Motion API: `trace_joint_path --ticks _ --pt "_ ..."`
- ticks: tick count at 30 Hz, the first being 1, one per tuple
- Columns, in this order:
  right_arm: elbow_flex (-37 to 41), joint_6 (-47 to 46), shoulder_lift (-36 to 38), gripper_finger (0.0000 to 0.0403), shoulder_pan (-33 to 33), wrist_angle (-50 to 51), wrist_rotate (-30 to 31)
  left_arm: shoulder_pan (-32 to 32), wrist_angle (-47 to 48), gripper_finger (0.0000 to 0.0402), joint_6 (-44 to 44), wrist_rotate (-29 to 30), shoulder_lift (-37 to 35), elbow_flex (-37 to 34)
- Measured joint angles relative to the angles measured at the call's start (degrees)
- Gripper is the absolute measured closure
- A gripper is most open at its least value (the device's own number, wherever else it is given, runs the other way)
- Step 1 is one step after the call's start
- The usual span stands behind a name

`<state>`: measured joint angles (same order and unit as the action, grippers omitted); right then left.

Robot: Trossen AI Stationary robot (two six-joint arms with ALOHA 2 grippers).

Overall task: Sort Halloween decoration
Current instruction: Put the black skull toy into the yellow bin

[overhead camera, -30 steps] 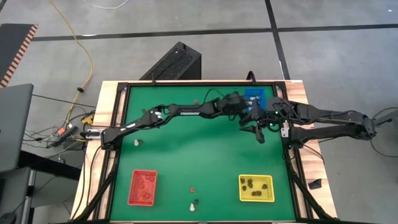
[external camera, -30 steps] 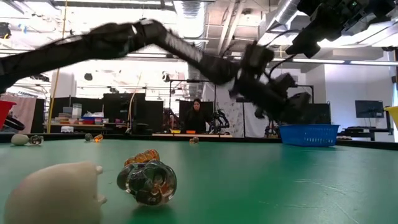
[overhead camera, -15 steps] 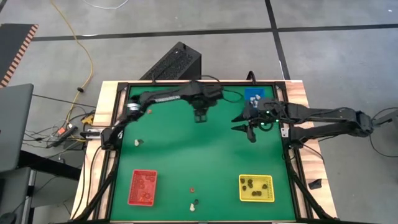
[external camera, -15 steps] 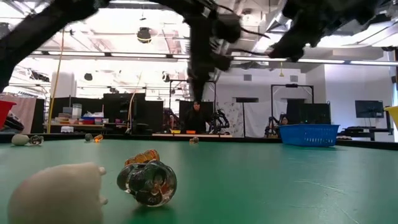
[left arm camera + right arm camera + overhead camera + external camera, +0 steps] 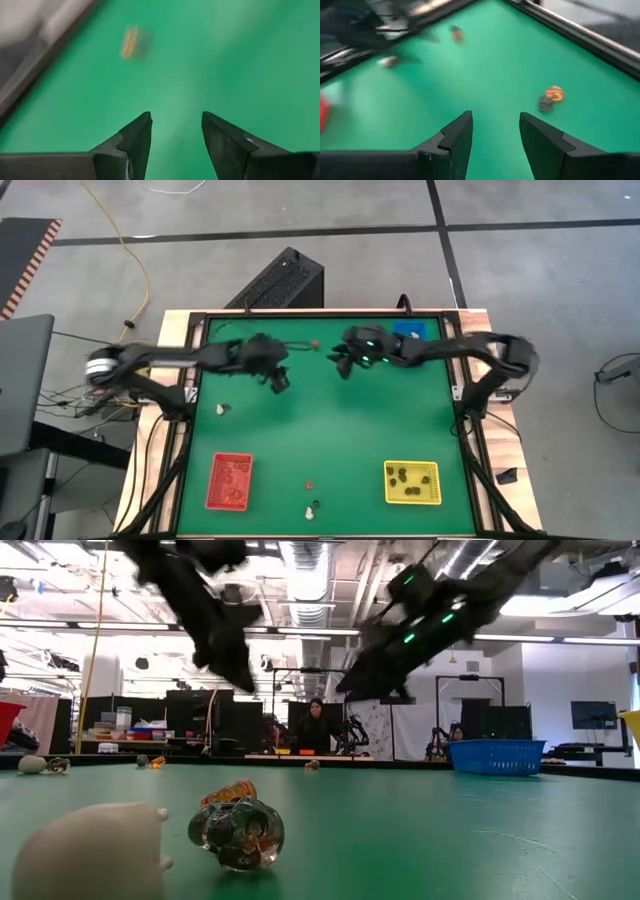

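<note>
Small Halloween trinkets lie scattered on the green table point(image 5: 330, 430). An orange-and-dark one point(image 5: 314, 345) point(image 5: 550, 97) rests near the far edge. A whitish one point(image 5: 221, 409) lies at the left. A reddish point(image 5: 308, 482), a dark point(image 5: 315, 504) and a white one point(image 5: 309, 515) sit near the front. My left gripper point(image 5: 280, 383) point(image 5: 175, 117) hangs open over the far left, with a blurred orange trinket point(image 5: 130, 42) ahead of it. My right gripper point(image 5: 341, 366) point(image 5: 495, 116) hangs open over the far middle, just short of the orange-and-dark trinket.
A red tray point(image 5: 229, 481) stands front left and a yellow tray point(image 5: 412, 483) front right, both holding trinkets. A blue tray point(image 5: 410, 332) point(image 5: 497, 755) stands far right, partly under my right arm. A raised black frame point(image 5: 190, 420) rims the table. A person point(image 5: 316, 725) stands in the room beyond.
My left gripper has swung from beside the blue tray toward the table's left edge, rising and tipping steeper. My right gripper has gone from in front of the blue tray toward the far middle of the table, sinking and rolling. No trinket on the table has moved.
</note>
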<state>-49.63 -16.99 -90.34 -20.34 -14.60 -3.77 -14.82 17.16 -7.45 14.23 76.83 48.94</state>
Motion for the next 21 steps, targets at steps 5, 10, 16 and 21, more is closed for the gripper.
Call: trace_joint_path --ticks 5,10,16,21 --pt "-11.7 -4.0 -14.4 0.021 -3.0 6.4 1.1 4.7 -30.2 0.0237 1.5 2.6 -13.4 -19.5" --pt "-24.3 -6.0 -25.0 0.021 -4.3 16.5 1.3 5.6 -51.0 0.0237 8.3 6.2 -21.7 -32.3" --pt "-36.3 -5.2 -30.6 0.0212 -2.5 30.2 11.8 4.1 -50.0 0.0237 8.3 6.1 -28.5 -36.6" --pt "-41.6 -5.8 -32.1 0.0221 -1.6 33.8 15.4 4.1 -46.0 0.0237 8.3 6.0 -30.4 -36.7"
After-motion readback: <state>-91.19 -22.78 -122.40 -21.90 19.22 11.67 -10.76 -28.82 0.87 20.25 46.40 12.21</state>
